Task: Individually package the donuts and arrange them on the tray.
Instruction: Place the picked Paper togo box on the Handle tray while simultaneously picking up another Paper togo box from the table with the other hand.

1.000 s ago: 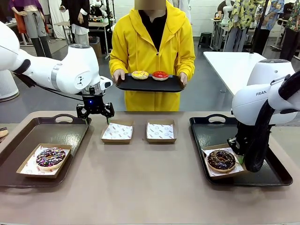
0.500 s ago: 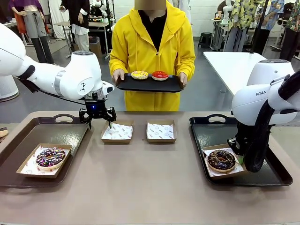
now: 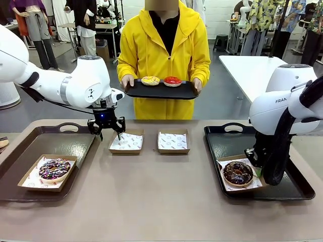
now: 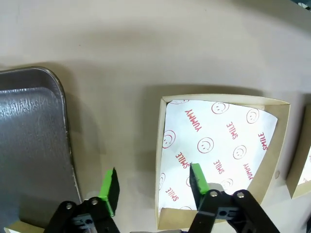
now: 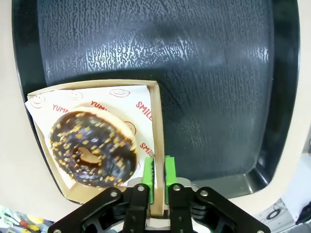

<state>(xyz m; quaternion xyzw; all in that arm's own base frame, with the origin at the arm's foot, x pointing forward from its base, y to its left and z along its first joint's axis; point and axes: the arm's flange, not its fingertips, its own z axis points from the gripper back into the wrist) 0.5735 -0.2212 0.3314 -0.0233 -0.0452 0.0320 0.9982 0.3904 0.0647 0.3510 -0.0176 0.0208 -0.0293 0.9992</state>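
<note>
A person across the table holds a black tray (image 3: 161,92) bearing a yellow-glazed donut (image 3: 150,80) and a red-glazed donut (image 3: 172,80). The sprinkled chocolate donut (image 3: 54,169) lies in a box on the left tray (image 3: 65,138). My left gripper (image 3: 106,128) (image 4: 153,174) is open, its fingers straddling the left wall of an empty paper-lined box (image 3: 126,141) (image 4: 218,150). A dark chocolate donut (image 3: 238,172) (image 5: 92,148) rests in its box (image 5: 156,121) on the right tray (image 3: 227,138) (image 5: 209,73). My right gripper (image 5: 159,165) is shut on that box's side wall.
A second empty lined box (image 3: 173,141) stands right of the first at mid-table. The near half of the brown table (image 3: 151,201) is bare. A white table (image 3: 247,70) stands behind at the right. The right arm's bulk (image 3: 282,111) hangs over the right tray.
My left gripper has moved right and a little down, to the left edge of the empty box. The right arm and the person's tray have stayed put.
</note>
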